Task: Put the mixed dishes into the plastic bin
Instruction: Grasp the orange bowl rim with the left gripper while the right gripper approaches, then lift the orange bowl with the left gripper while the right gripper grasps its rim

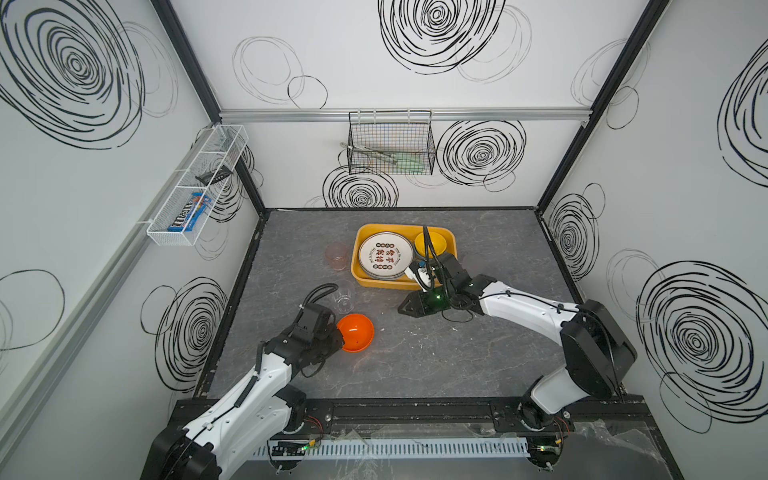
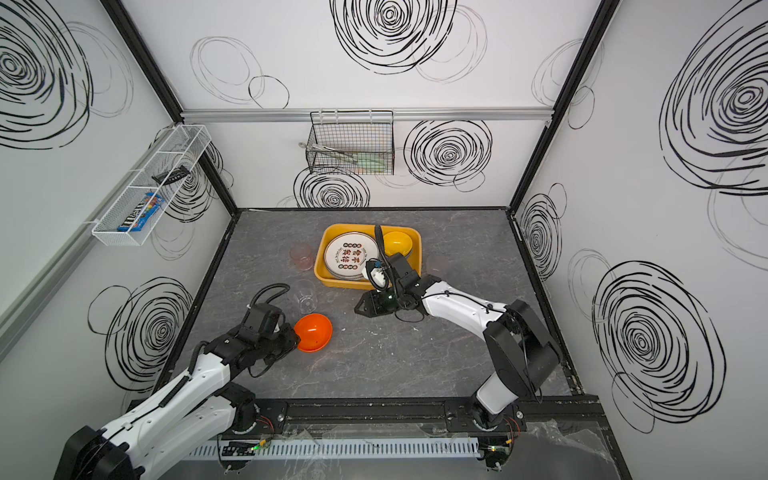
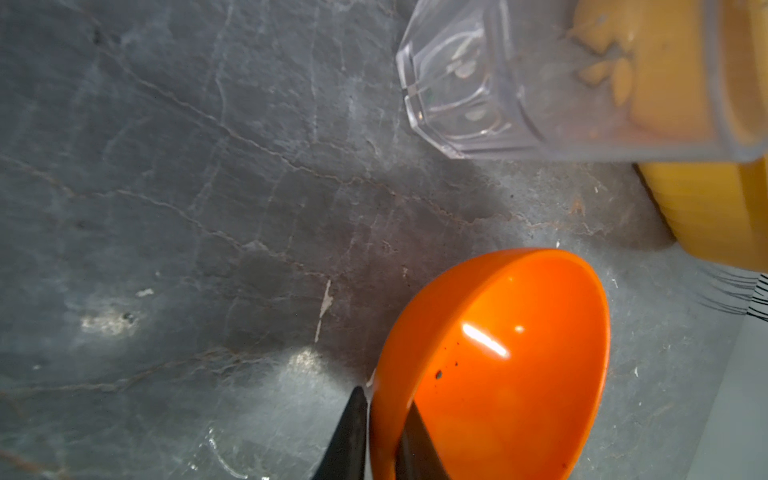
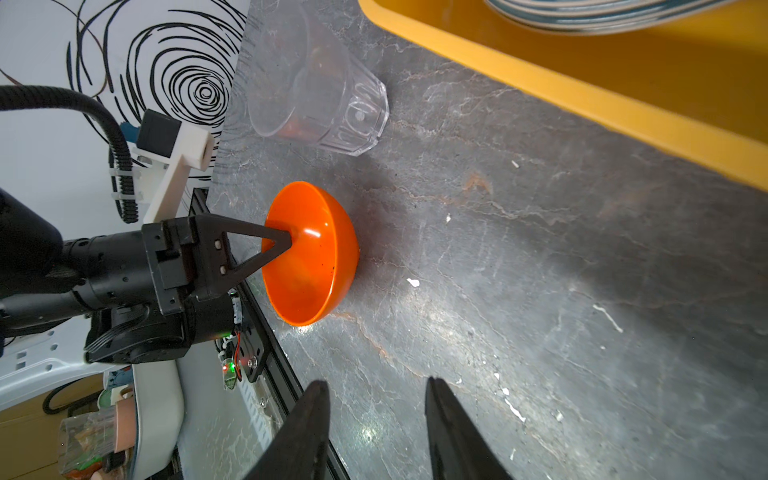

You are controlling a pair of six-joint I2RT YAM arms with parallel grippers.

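Orange bowl (image 3: 519,353) rim pinched in left claw (image 3: 384,415); right claw (image 4: 376,382) parted, empty, clear of bowl

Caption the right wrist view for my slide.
The left gripper pinches the orange bowl at its rim, clear cup nearby; right gripper open beside the yellow bin.
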